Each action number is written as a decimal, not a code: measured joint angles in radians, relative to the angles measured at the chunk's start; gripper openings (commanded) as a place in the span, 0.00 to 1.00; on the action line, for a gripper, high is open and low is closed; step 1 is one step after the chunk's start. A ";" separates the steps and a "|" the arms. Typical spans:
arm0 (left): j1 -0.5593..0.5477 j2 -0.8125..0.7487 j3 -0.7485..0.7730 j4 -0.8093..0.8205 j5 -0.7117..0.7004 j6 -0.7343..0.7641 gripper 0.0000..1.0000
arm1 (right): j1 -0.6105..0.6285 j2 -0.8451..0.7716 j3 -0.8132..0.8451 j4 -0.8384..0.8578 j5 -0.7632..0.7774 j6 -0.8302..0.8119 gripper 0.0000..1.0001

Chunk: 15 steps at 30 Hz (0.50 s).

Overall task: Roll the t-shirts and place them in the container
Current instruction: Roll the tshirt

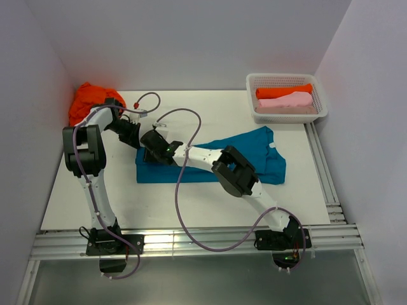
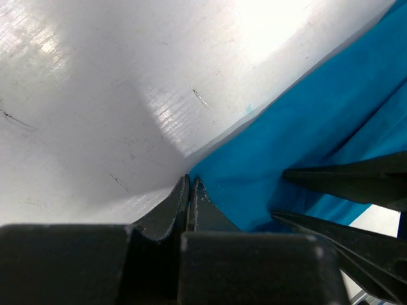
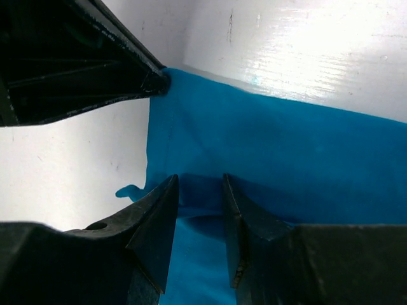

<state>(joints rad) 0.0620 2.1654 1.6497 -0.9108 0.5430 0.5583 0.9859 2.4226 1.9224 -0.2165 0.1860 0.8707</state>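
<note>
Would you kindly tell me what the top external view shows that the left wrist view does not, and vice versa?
Only the top external view shows the white plastic lattice basket holding a rolled orange shirt and a pale pink shirt, and the crumpled orange cloth in the far left corner. Only the left wrist view shows the left gripper pinched shut on the corner of the teal-blue cloth t-shirt. Both show that t-shirt on the white table, with the right gripper over it.
</note>
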 measured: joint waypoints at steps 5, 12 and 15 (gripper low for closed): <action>0.000 0.007 0.006 0.000 -0.004 -0.012 0.00 | 0.013 -0.016 -0.023 0.002 0.016 0.000 0.40; 0.000 0.008 0.026 -0.003 -0.014 -0.029 0.00 | 0.045 -0.060 -0.072 -0.006 0.028 0.001 0.40; 0.000 0.010 0.032 -0.002 -0.017 -0.030 0.00 | 0.052 -0.071 -0.083 -0.008 0.030 0.003 0.40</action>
<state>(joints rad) 0.0620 2.1750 1.6817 -0.9131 0.5262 0.5285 1.0378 2.3516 1.8393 -0.2249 0.2161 0.8734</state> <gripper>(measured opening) 0.015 0.400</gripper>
